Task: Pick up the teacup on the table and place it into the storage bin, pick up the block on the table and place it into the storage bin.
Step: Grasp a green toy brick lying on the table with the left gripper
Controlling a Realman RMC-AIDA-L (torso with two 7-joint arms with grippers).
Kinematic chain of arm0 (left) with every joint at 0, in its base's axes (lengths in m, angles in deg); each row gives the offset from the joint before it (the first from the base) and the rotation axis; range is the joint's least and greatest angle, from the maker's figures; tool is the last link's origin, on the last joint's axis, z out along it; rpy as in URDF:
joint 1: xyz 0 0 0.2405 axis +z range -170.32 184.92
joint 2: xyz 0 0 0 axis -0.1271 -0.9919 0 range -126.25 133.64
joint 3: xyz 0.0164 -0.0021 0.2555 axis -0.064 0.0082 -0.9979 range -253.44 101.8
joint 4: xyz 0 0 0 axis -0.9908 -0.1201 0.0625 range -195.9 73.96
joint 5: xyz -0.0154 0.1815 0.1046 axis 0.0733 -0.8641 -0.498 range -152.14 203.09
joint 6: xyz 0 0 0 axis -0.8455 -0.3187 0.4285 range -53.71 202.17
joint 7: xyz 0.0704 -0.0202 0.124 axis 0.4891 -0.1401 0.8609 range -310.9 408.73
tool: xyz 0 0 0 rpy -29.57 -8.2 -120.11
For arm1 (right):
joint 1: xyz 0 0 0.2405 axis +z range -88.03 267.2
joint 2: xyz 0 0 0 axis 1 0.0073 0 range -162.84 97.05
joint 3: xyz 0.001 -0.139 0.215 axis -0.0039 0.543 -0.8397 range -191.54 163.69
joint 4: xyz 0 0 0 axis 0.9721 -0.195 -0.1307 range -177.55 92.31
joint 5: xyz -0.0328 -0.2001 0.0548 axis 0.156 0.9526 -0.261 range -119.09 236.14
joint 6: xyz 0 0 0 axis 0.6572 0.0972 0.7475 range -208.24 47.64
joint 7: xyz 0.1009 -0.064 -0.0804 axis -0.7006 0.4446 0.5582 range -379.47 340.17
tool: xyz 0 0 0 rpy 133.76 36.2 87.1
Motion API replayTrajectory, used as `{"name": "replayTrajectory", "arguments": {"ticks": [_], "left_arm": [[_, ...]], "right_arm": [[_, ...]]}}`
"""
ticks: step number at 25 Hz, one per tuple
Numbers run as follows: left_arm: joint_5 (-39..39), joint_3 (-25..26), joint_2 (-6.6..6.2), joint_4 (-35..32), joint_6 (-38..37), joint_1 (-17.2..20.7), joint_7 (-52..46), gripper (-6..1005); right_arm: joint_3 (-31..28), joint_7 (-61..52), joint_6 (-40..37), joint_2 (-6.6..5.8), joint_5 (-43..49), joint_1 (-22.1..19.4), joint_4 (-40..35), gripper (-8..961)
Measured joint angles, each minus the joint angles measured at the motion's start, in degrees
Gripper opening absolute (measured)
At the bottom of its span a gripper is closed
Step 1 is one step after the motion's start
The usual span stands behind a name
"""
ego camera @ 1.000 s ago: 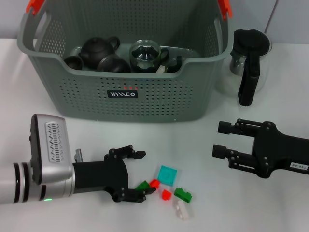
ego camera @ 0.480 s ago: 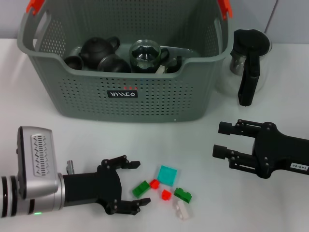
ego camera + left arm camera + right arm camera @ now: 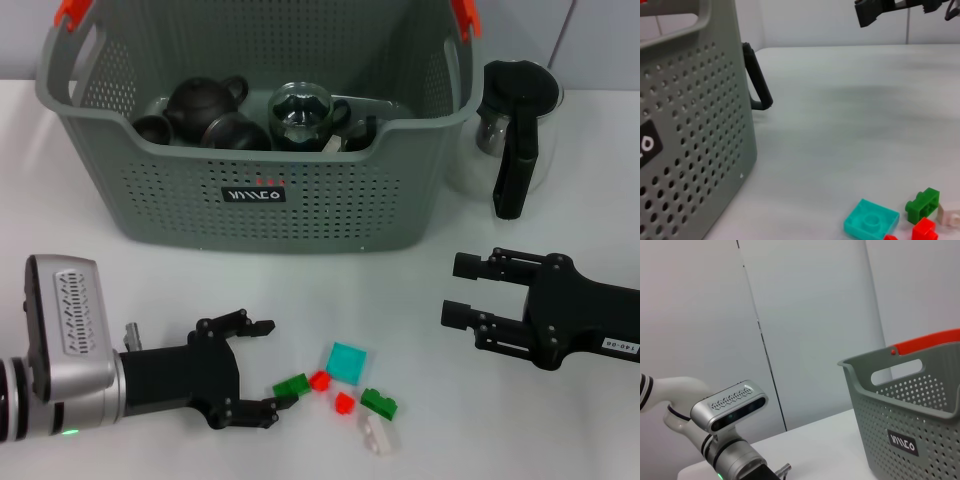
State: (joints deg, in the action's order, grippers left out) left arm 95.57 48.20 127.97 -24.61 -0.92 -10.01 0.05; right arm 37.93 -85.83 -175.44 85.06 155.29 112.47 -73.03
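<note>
Near the table's front edge, left gripper (image 3: 262,368) drawn back leftward, jaws spread empty beside green block (image 3: 290,384), right gripper (image 3: 462,290) open, parked.

Setting: robot test bench in a lab-type room. Evidence: plain white table (image 3: 330,275), bare grey wall panels (image 3: 805,315) with a vertical seam, staged props only — storage bin (image 3: 260,190), glass pitcher (image 3: 515,130), toy blocks (image 3: 345,385).

Even, bright overhead light fills all three views, leaving only soft, faint shadows on the white table (image 3: 300,290) beneath the grey-green perforated plastic basket (image 3: 260,190). The clear glass pitcher with black handle (image 3: 515,120) shows small glints. In the left wrist view, the table's far part looks slightly smeared and hazy.
</note>
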Motion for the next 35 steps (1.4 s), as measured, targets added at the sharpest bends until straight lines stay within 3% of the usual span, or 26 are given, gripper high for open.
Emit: {"name": "replayTrajectory", "arguments": {"ticks": [9,15,20,31,35], "left_arm": [[-0.41,-0.44,0.05,-0.28,-1.27,0.00,-0.01,901],[-0.48,-0.59,0.10,-1.08,-1.40,-0.03,-0.01,784],[-0.56,-1.66,0.09,-1.12,-1.02,-0.08,-0.13,755],[-0.67,-2.03,0.01,-1.22,-0.18,-0.18,-0.44,565],[-1.10,-2.03,-0.06,-1.74,0.06,-0.39,-0.44,544]], "right_arm": [[0.00,0.00,-0.35,0.00,0.00,-0.04,0.00,643],[0.00,0.00,-0.28,0.00,0.00,0.01,0.00,642],[0.00,0.00,-0.17,0.00,0.00,-0.03,0.00,642],[0.00,0.00,-0.17,-0.09,0.00,-0.12,0.00,642],[0.00,0.00,-0.10,-0.09,0.00,-0.12,0.00,642]]}}
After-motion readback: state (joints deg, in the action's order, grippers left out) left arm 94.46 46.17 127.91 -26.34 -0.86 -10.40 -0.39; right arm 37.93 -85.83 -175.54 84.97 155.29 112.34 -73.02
